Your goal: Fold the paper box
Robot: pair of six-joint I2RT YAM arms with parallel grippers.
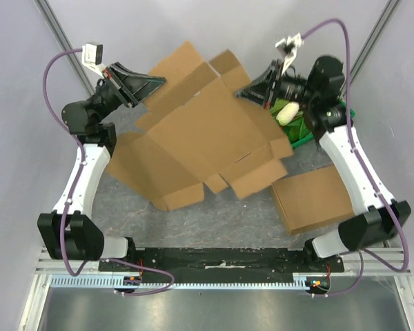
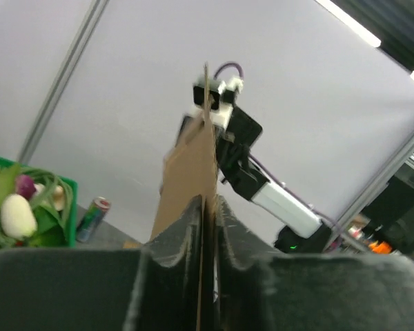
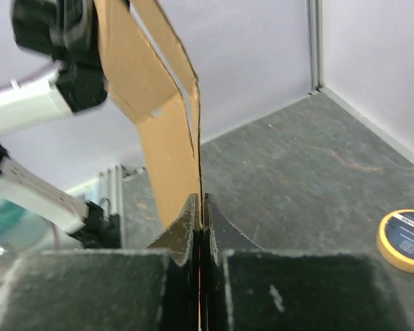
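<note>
The paper box (image 1: 207, 131) is a large brown cardboard blank, unfolded, with flaps spreading at every side. It is lifted off the table and tilted between the two arms. My left gripper (image 1: 150, 85) is shut on its far left edge. In the left wrist view the cardboard (image 2: 193, 165) stands edge-on, pinched in the left gripper (image 2: 208, 207). My right gripper (image 1: 247, 89) is shut on the far right flap. In the right wrist view that gripper (image 3: 200, 205) clamps the thin edge of the sheet (image 3: 162, 138).
A closed cardboard box (image 1: 314, 196) lies on the table at the right. A green basket (image 1: 316, 136) of vegetables stands behind the right arm; its wall (image 2: 69, 200) has a drinks can (image 2: 94, 214) beside it. A yellow tape roll (image 3: 406, 240) lies on the table.
</note>
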